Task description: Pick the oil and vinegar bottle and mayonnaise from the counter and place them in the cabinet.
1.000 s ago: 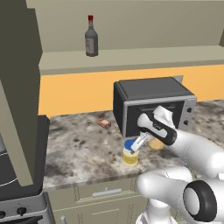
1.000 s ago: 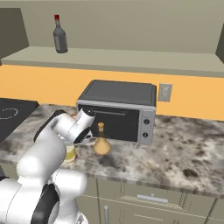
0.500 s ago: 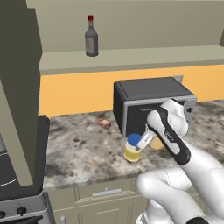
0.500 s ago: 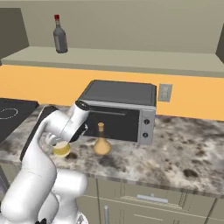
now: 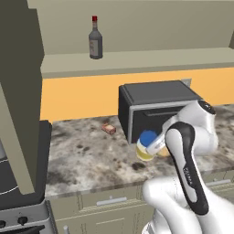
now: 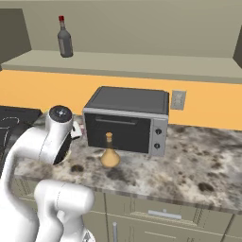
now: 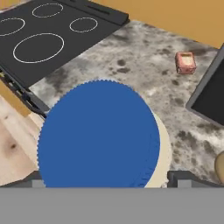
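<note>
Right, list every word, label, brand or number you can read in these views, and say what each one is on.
No legible text anywhere.
dark bottle on the cabinet: pale label, too blurred to read.
mayonnaise: plain blue lid, no print.
small red box on the counter: no readable marking.
toaster oven: unlabelled knobs.

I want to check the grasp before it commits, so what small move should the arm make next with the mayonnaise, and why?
Probably lift a little further, staying closed. In the hand view the gripper is closed, one fingertip on each side of the mayonnaise, whose blue lid sits between them; the jar is held, clear of the counter.
</note>
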Robot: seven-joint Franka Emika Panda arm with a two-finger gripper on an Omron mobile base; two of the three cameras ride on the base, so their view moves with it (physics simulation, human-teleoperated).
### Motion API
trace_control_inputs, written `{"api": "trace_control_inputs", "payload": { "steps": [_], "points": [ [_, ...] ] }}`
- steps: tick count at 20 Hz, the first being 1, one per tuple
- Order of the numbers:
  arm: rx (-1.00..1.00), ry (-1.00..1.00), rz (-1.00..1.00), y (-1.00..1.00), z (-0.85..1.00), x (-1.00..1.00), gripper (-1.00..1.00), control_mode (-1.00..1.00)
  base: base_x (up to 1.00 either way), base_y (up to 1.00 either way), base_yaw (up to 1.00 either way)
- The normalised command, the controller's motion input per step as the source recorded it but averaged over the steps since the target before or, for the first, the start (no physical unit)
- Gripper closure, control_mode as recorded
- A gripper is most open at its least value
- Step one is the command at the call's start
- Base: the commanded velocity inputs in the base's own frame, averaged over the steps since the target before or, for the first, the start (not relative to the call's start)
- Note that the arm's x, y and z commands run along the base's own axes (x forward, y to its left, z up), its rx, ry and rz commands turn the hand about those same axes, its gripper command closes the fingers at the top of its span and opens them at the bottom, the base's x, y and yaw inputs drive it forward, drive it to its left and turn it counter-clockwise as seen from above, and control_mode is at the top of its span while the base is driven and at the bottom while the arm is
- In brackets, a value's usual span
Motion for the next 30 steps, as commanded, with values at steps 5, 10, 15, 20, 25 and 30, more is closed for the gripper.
{"api": "trace_control_inputs", "payload": {
  "steps": [5,10,15,20,25,30],
  "points": [
    [0.00,-0.17,-0.38,0.00,0.53,-0.28,1.00,-1.00,0.00,0.00,0.00],
    [0.00,-0.18,-0.41,0.00,0.64,-0.39,1.00,-1.00,0.00,0.00,0.00],
    [0.03,-0.15,-0.37,-0.01,0.75,-0.08,1.00,-1.00,0.00,0.00,0.00],
    [0.13,-0.14,-0.32,-0.18,0.77,0.00,1.00,-1.00,0.00,0.00,0.00],
    [0.23,-0.09,-0.27,-0.20,0.67,0.00,1.00,-1.00,0.00,0.00,0.00],
    [0.32,-0.01,-0.19,-0.21,0.49,0.00,1.00,-1.00,0.00,0.00,0.00]
  ]
}}
